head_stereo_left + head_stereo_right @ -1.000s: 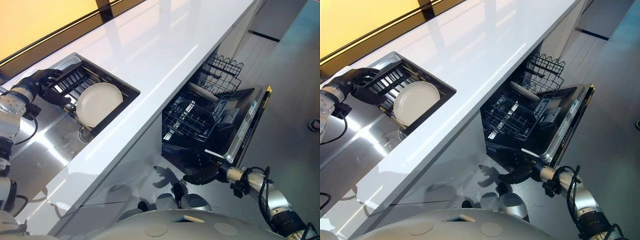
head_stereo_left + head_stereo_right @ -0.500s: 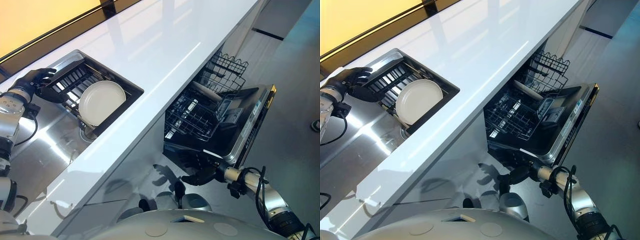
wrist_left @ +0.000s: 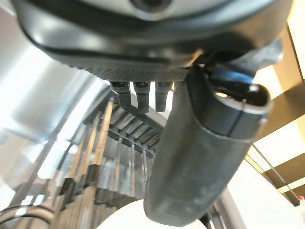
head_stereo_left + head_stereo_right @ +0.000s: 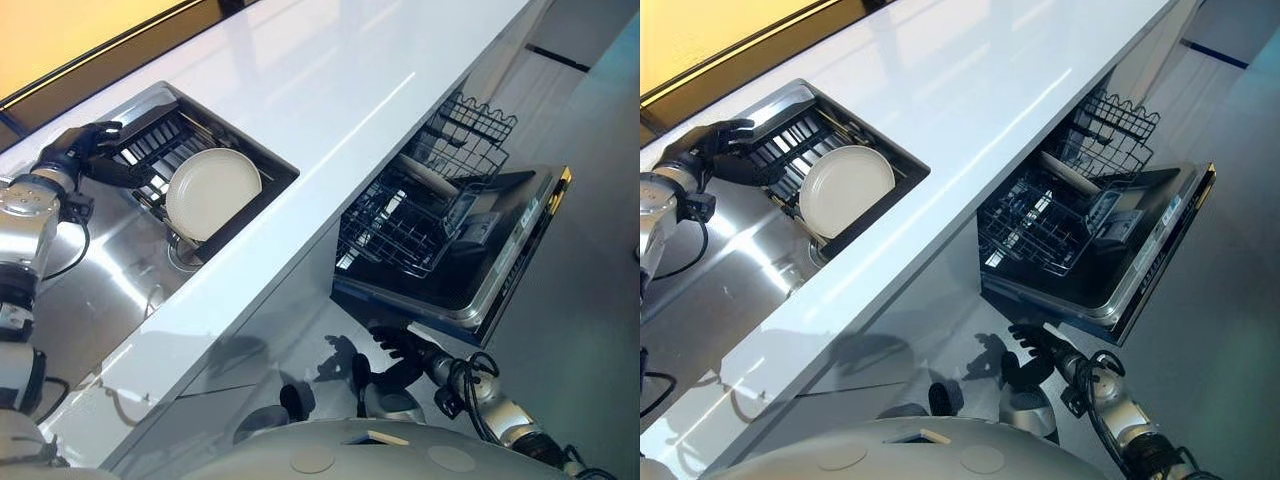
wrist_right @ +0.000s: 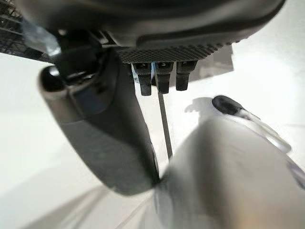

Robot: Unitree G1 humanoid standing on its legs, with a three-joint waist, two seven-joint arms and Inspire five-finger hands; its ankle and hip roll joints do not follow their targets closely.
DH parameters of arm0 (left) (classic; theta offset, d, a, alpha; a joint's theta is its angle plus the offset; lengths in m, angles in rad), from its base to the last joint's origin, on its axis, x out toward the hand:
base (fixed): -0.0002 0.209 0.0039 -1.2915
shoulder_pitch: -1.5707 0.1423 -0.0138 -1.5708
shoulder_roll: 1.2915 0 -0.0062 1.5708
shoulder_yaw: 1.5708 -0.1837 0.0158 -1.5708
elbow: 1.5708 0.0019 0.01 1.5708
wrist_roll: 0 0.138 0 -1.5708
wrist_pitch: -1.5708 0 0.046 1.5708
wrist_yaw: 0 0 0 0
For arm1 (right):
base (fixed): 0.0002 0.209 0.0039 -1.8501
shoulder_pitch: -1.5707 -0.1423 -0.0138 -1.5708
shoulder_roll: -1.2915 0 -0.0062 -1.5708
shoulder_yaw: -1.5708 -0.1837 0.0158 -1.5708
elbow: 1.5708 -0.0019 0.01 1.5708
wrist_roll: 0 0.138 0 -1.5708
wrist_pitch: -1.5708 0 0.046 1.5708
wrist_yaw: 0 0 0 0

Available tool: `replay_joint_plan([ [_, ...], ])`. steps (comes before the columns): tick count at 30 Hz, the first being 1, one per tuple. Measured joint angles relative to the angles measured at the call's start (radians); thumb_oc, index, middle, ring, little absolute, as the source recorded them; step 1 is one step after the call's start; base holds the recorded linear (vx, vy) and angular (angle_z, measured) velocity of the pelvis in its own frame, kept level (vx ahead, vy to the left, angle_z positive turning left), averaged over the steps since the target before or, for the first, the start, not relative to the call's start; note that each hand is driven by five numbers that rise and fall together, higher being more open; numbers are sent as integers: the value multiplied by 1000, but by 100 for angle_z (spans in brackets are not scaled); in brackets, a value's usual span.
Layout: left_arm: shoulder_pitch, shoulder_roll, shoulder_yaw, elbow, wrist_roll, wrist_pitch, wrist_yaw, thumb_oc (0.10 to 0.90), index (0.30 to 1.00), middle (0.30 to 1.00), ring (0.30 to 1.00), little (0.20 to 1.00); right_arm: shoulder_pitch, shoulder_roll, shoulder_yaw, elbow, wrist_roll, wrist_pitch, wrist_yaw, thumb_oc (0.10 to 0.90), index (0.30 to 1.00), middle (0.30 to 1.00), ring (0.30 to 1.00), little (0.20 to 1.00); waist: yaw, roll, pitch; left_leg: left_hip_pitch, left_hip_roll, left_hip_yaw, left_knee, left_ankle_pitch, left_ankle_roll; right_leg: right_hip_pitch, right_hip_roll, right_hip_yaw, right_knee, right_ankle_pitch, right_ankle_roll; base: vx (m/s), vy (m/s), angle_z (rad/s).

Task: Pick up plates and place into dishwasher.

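We note one round, matte off-white plate (image 4: 212,193) lying tilted in a black slatted rack (image 4: 165,145) that sits inside a brushed stainless sink (image 4: 110,270). The sink is set into a long, glossy white countertop (image 4: 330,90) that reflects the light.

The left hand (image 4: 82,148), dark and jointed, hangs over the rack's far corner, just beside the plate but apart from it. Its fingers are loosely spread and hold nothing. In the left wrist view we see its broad, smooth thumb (image 3: 200,157) in front of the rack's ribbed bars, with the plate's pale rim just past it.

Below the countertop's front edge the dishwasher (image 4: 470,270) stands open, its flat dark door folded down. A black wire lower basket (image 4: 395,225) is pulled out over the door. The wire grid further back is its far side. A pale, flat dish (image 4: 425,178) stands in the basket.

The right hand (image 4: 400,352) hangs low beneath the door's edge, fingers splayed and empty, above the smooth grey floor (image 4: 590,330).
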Motion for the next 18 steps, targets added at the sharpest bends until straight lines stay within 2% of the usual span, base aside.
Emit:
replay_joint_plan([
  [4, -59, -2, -45, -12, 2, 0, -9, 800, 900, 900, 900, 900, -46, 10, 34, 76, -60, -30, -57, 800, 900, 900, 900, 900, 2, 13, 8, -6, -1, -9, 0, 0, 1, -1, -2, -8, 0, -1, 1, 60, 7, 7],
  [8, -98, -41, -62, -18, 1, -1, 27, 800, 900, 900, 900, 900, -52, 12, 33, 98, -65, -42, -88, 800, 900, 900, 900, 900, 1, 27, 18, -13, -3, -20, 0, 3, 4, -2, -5, -22, 0, -2, 3, 42, -3, 9],
  [13, -124, -46, -65, -22, 1, -9, 94, 800, 900, 900, 900, 900, -55, 14, 30, 115, -65, -78, -112, 800, 900, 900, 900, 900, -6, 28, 36, -15, -5, -20, 0, 3, 5, -4, -8, -21, 0, -3, 4, 13, -9, 0],
  [18, -129, -46, -66, -24, 0, -9, 97, 800, 900, 900, 900, 900, -55, 22, 29, 125, -65, -85, -126, 800, 900, 900, 900, 900, -8, 25, 37, -16, -5, -20, 0, 3, 5, -6, -7, -21, 0, -3, 4, 44, -32, 0],
])
